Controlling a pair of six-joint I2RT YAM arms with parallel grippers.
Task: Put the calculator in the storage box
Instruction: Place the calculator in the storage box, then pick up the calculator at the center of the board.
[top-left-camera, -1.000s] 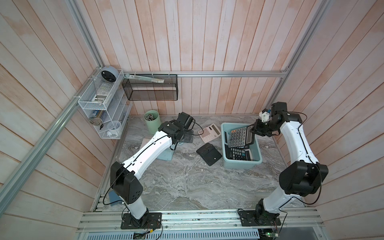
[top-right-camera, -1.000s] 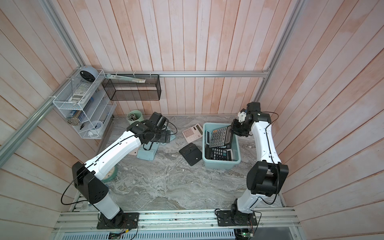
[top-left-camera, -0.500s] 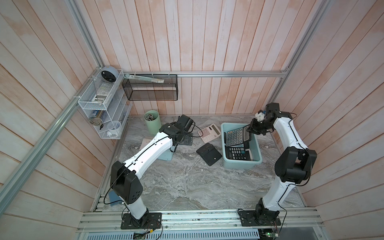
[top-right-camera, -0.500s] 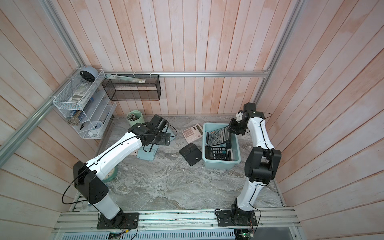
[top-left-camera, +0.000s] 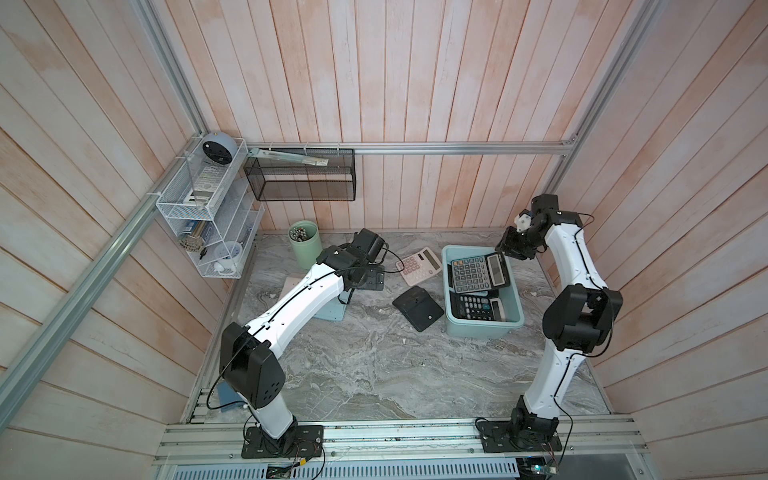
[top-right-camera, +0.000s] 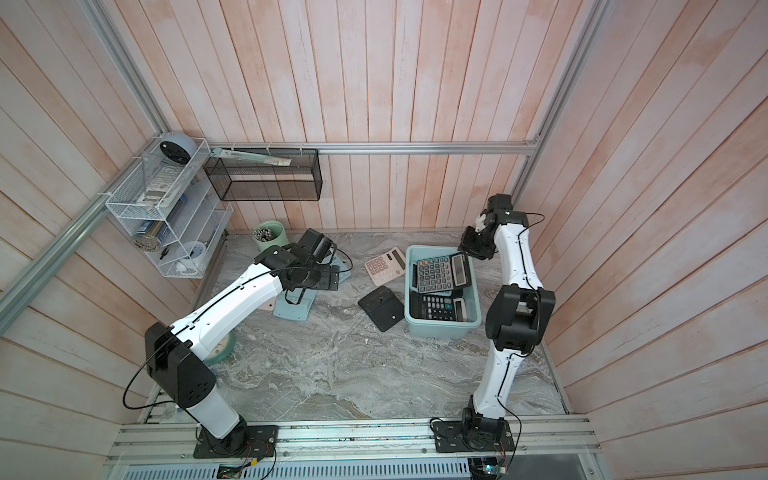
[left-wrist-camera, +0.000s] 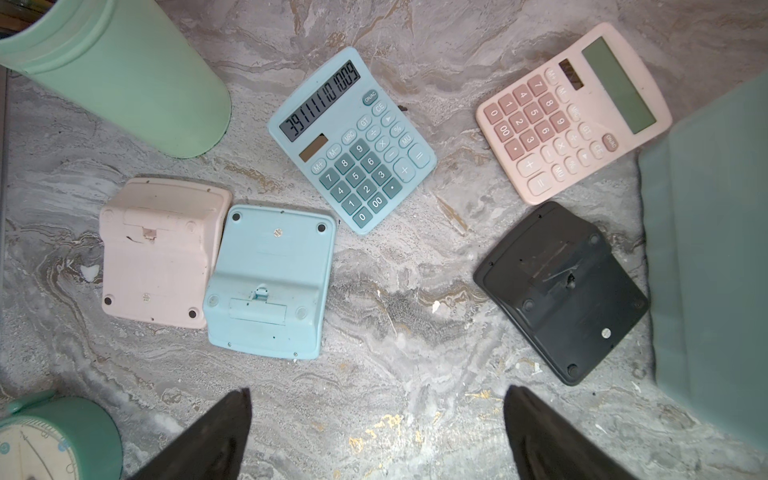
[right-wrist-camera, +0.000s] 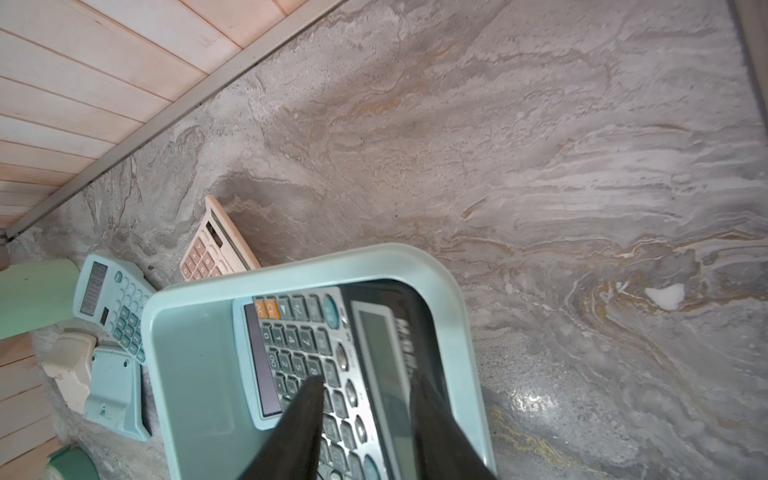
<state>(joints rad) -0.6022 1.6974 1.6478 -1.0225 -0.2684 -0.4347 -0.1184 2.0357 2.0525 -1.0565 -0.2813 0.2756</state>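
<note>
The light teal storage box (top-left-camera: 482, 328) (top-right-camera: 441, 329) stands at the right of the marble table. A black-and-silver calculator (top-left-camera: 478, 270) (top-right-camera: 442, 270) (right-wrist-camera: 311, 345) lies tilted in its far half, over another black calculator (top-left-camera: 478, 307). My right gripper (top-left-camera: 505, 249) (right-wrist-camera: 368, 382) hangs at the box's far right corner. Its jaws are open and stand apart on either side of that calculator's display edge. My left gripper (top-left-camera: 370, 280) (left-wrist-camera: 379, 390) is wide open above bare table, with nothing between its fingers.
Loose on the table are a pink calculator (top-left-camera: 417, 266) (left-wrist-camera: 573, 112), a face-down black one (top-left-camera: 417, 307) (left-wrist-camera: 561, 291), a blue one (left-wrist-camera: 353, 141), and face-down blue (left-wrist-camera: 268, 282) and pink (left-wrist-camera: 160, 253) ones. A mint cup (top-left-camera: 305, 245), a wire basket (top-left-camera: 301, 180) and a white rack (top-left-camera: 208, 216) line the back left.
The right gripper carried the black-and-silver calculator toward the box's far end, lowered it in and parted its jaws. The left arm barely shifted.
</note>
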